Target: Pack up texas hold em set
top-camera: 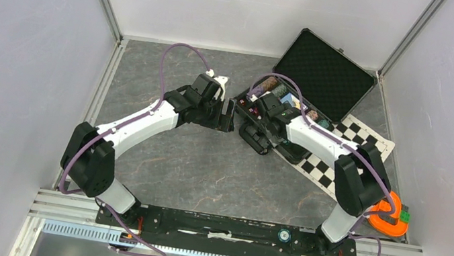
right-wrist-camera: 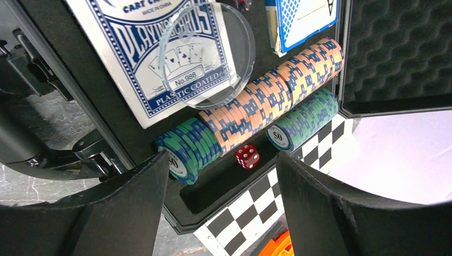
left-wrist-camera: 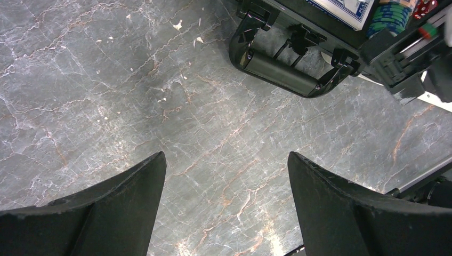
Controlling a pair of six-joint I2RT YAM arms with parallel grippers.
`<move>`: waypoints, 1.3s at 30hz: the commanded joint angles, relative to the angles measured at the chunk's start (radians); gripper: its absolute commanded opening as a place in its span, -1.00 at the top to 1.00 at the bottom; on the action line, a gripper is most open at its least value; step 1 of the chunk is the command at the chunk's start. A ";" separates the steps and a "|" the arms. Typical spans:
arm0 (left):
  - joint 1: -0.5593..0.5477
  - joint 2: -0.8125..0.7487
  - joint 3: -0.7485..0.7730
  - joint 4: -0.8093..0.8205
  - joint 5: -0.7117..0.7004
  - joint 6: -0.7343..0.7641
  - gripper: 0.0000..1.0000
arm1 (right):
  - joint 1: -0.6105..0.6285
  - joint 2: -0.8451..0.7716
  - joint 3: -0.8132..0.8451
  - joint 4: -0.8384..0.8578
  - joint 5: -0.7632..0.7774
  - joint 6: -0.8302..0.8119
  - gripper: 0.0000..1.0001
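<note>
The black poker case (top-camera: 259,120) lies open at the back right, its foam lid (top-camera: 329,65) tilted back. In the right wrist view it holds a blue card box (right-wrist-camera: 165,53), a clear disc (right-wrist-camera: 213,48), a second deck (right-wrist-camera: 304,18), a row of orange chips (right-wrist-camera: 277,90), green chips (right-wrist-camera: 189,149) and a red die (right-wrist-camera: 248,156). My right gripper (right-wrist-camera: 223,160) is open and empty, hovering over the case's near chip slot. My left gripper (left-wrist-camera: 225,160) is open and empty over bare table, just left of the case handle (left-wrist-camera: 282,72).
A black-and-white checkerboard sheet (top-camera: 362,138) lies under the case at the right. An orange tape roll (top-camera: 391,217) sits by the right arm's base. White walls enclose the table on three sides. The two grippers (top-camera: 226,114) (top-camera: 257,136) are close together.
</note>
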 commanded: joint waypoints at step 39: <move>0.003 -0.011 0.009 0.021 0.027 0.006 -0.81 | -0.029 -0.069 0.058 -0.047 -0.189 0.105 0.56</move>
